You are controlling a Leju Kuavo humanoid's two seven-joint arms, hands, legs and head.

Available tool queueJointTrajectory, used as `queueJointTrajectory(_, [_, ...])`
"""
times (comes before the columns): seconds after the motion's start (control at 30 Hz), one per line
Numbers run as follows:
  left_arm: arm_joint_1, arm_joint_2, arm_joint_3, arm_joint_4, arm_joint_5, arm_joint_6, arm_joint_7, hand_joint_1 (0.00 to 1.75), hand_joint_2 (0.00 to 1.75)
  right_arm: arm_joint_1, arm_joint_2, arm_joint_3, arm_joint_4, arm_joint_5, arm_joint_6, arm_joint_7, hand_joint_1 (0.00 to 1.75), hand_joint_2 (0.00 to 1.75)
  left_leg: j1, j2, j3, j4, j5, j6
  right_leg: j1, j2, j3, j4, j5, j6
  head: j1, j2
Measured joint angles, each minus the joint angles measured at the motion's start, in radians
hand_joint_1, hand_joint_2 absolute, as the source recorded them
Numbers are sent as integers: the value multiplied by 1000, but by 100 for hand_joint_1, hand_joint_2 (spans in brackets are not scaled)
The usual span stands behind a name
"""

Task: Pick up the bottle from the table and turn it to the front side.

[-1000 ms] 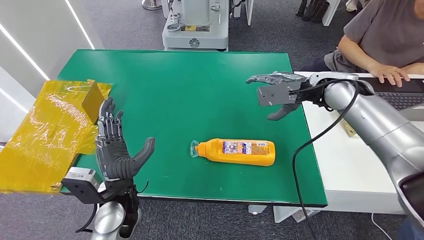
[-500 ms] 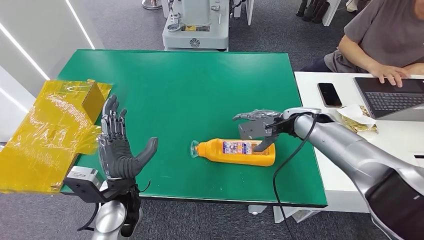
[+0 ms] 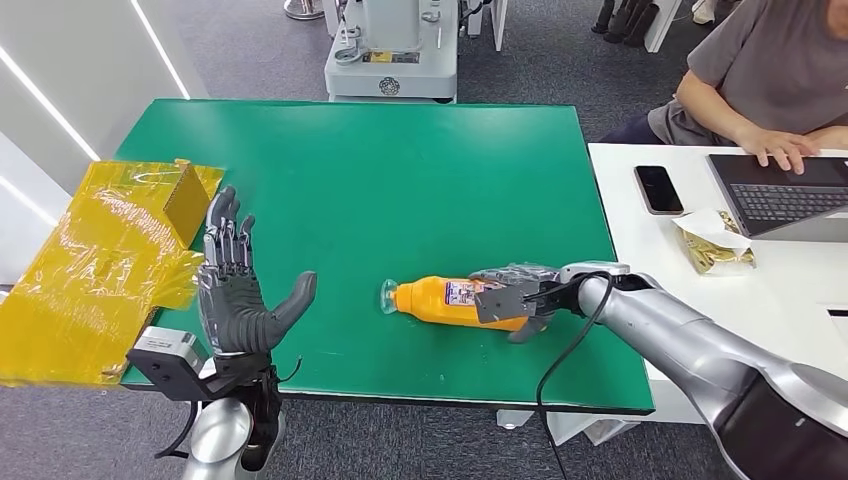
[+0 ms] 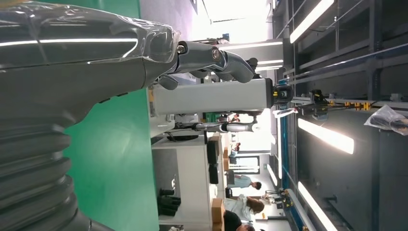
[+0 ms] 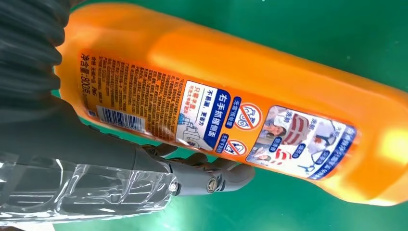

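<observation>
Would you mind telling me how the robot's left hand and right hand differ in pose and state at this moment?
The left hand is raised at the table's near left edge, palm upright and fingers spread, holding nothing; the right hand is low, down on the orange bottle lying on the green table. The left hand touches no object, while the right hand's fingers curl beside the bottle's label; a firm grip cannot be confirmed. Both are dark, many-fingered hands on silver arms.

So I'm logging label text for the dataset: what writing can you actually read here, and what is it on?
"800克", after "净含量:", on the orange bottle, at its back label's end.
"右手抓握侧面" in white on the label's blue band.
Barcode digits, small print and the text by the prohibition icons: too small to read.
The label on the grey machine beyond the table: blurred.
</observation>
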Motion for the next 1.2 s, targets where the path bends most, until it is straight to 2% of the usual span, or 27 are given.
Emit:
queueJointTrajectory(0.23, [7, 0, 0, -2, -6, 8, 7, 0, 175, 20, 0, -1, 0, 10, -17, 14, 0, 175, 0, 0, 0, 0, 0, 0, 0, 0, 0, 0, 0, 0, 0, 0])
queueJointTrajectory(0.27, [10, 0, 0, -3, -8, 10, 11, 0, 175, 23, 0, -1, 0, 15, -22, 18, 7, 175, 0, 0, 0, 0, 0, 0, 0, 0, 0, 0, 0, 0, 0, 0])
queueJointTrajectory(0.3, [13, 0, 0, -4, -10, 11, 15, 0, 175, 26, 1, -2, 0, 19, -27, 22, 26, 175, 0, 0, 0, 0, 0, 0, 0, 0, 0, 0, 0, 0, 0, 0])
queueJointTrajectory(0.4, [24, 0, 0, -10, -13, 15, 19, 0, 175, 33, 2, -8, -1, 25, -38, 28, 120, 175, 0, 0, 0, 0, 0, 0, 0, 0, 0, 0, 0, 0, 0, 0])
queueJointTrajectory(0.43, [28, 0, 0, -13, -14, 16, 19, 0, 175, 35, 2, -11, -1, 26, -41, 30, 140, 175, 0, 0, 0, 0, 0, 0, 0, 0, 0, 0, 0, 0, 0, 0])
queueJointTrajectory(0.47, [32, 0, 0, -15, -14, 17, 19, 0, 175, 37, 3, -14, -1, 27, -45, 32, 154, 175, 0, 0, 0, 0, 0, 0, 0, 0, 0, 0, 0, 0, 0, 0])
queueJointTrajectory(0.53, [37, 0, 0, -18, -14, 18, 19, 0, 175, 38, 5, -21, -1, 30, -52, 35, 168, 175, 0, 0, 0, 0, 0, 0, 0, 0, 0, 0, 0, 0, 0, 0])
queueJointTrajectory(0.67, [39, 0, 0, -21, -14, 21, 19, 0, 175, 42, 13, -33, -1, 39, -65, 37, 175, 175, 0, 0, 0, 0, 0, 0, 0, 0, 0, 0, 0, 0, 0, 0])
queueJointTrajectory(1.07, [59, 0, 0, -21, -9, 38, 18, 0, 175, 54, 12, -86, 0, 60, -80, 16, 175, 175, 0, 0, 0, 0, 0, 0, 0, 0, 0, 0, 0, 0, 0, 0])
queueJointTrajectory(1.2, [70, 0, 1, -23, -9, 45, 16, 0, 175, 60, 11, -113, -1, 61, -118, 10, 175, 175, 0, 0, 0, 0, 0, 0, 0, 0, 0, 0, 0, 0, 0, 0])
